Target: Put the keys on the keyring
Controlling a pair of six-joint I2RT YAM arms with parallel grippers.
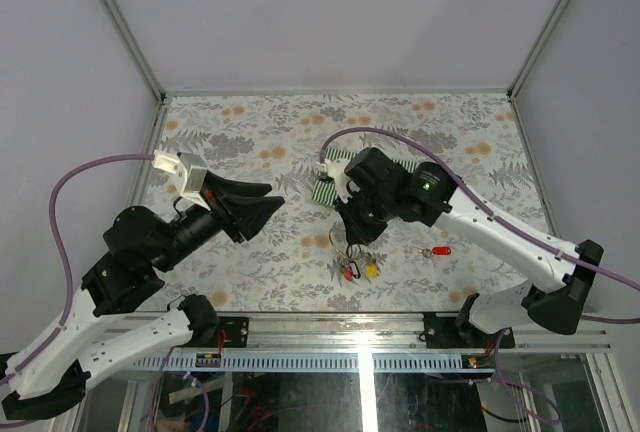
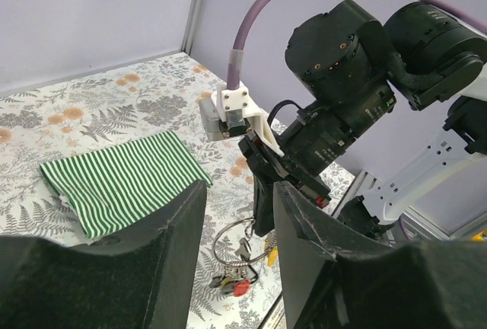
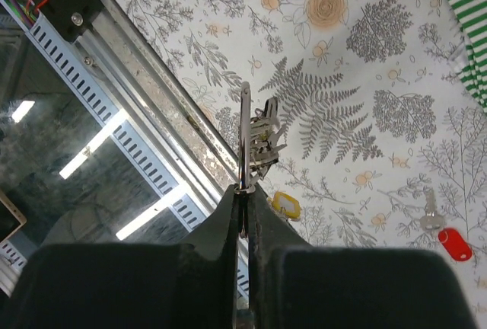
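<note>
My right gripper is shut on the keyring, a thin silver ring held upright well above the table near its front edge. Small keys with a red tag and a yellow tag hang from it. In the right wrist view the ring is edge-on between the fingertips. One loose key with a red tag lies on the table to the right, and also shows in the right wrist view. No loose black-tagged key shows. My left gripper is open and empty, left of the ring.
A green-and-white striped cloth lies behind the right gripper, partly under the arm; it also shows in the left wrist view. The table's metal front rail runs in front of the ring. The floral tabletop stretches back to the walls.
</note>
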